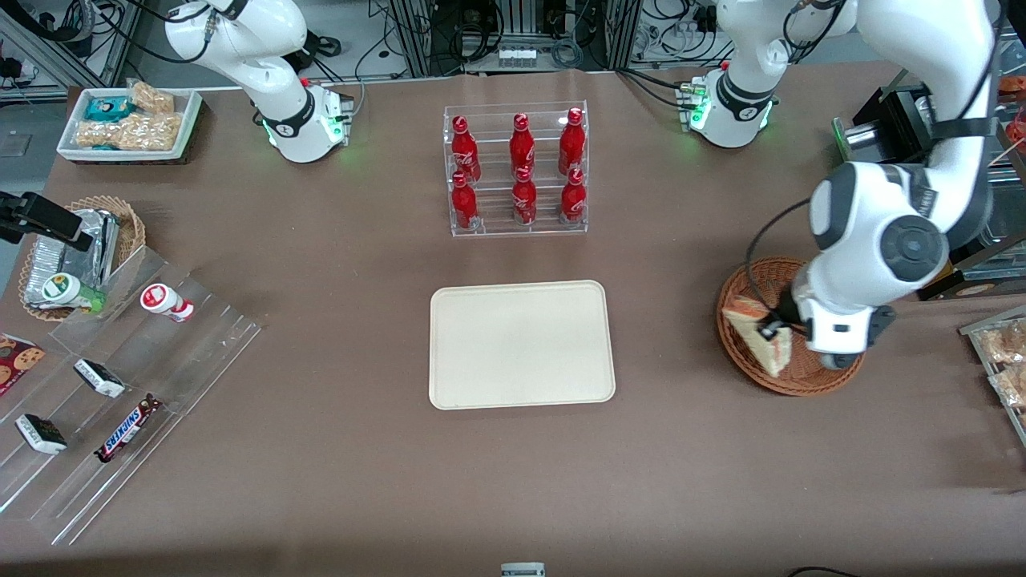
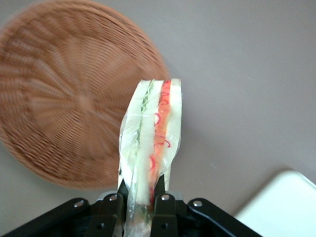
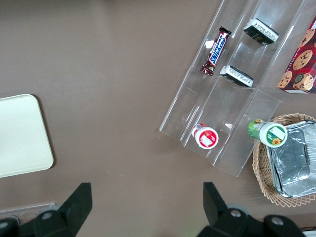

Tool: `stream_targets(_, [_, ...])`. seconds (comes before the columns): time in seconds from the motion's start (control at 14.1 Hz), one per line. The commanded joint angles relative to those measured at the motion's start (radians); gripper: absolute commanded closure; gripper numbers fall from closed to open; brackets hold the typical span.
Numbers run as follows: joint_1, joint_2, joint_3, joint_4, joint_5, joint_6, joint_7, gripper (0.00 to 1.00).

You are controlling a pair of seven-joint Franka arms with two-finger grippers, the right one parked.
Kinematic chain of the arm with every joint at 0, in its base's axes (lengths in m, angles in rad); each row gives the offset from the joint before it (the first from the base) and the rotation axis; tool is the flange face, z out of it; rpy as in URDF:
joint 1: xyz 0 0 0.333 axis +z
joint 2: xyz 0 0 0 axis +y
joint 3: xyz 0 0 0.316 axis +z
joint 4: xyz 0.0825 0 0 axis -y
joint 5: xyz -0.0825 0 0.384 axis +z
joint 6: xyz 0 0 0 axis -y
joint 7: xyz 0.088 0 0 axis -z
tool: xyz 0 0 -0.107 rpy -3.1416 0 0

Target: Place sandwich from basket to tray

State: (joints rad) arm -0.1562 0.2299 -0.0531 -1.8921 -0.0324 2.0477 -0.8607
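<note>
- The cream tray [image 1: 522, 344] lies flat on the brown bench [image 1: 337, 449], nearest of the task's things to the front camera, its surface bare.
- At about three o'clock from the tray, toward the working arm's end of the bench, sits the round reddish-brown wicker basket [image 1: 789, 377].
- The left arm's end effector [image 1: 776, 330] hangs over the basket, its two black fingers [image 2: 163, 205] pinching the clear-wrapped sandwich [image 1: 771, 343] by one end.
- In the wrist view the sandwich [image 2: 150, 136] stands edge-on between the fingers, pale bread with a green layer and an orange-red layer, raised off the basket [image 2: 69, 108] and overlapping its rim; a corner of the tray [image 2: 284, 207] shows near the fingers.
- At twelve o'clock from the tray, farther from the front camera, a clear acrylic rack [image 1: 517, 170] holds six red cola bottles [image 1: 523, 144] in two rows.
</note>
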Motion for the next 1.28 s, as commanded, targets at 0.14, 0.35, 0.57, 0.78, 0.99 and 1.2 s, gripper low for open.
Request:
stream_targets(0.14, [-0.208, 0.138, 0.012, 0.157, -0.040, -0.017, -0.059, 0.96])
stream_targets(0.35, [-0.330, 0.285, 0.012, 0.322, -0.034, -0.014, -0.084, 0.95])
stream_targets(0.57, [-0.426, 0.417, 0.015, 0.494, -0.027, -0.011, -0.083, 0.94])
stream_targets(0.78, [-0.511, 0.524, 0.016, 0.609, -0.011, 0.008, -0.084, 0.94])
stream_targets(0.99, [-0.559, 0.555, 0.016, 0.611, 0.031, 0.078, -0.087, 0.94])
stream_targets(1.2, [-0.580, 0.569, 0.015, 0.610, 0.032, 0.080, -0.089, 0.94])
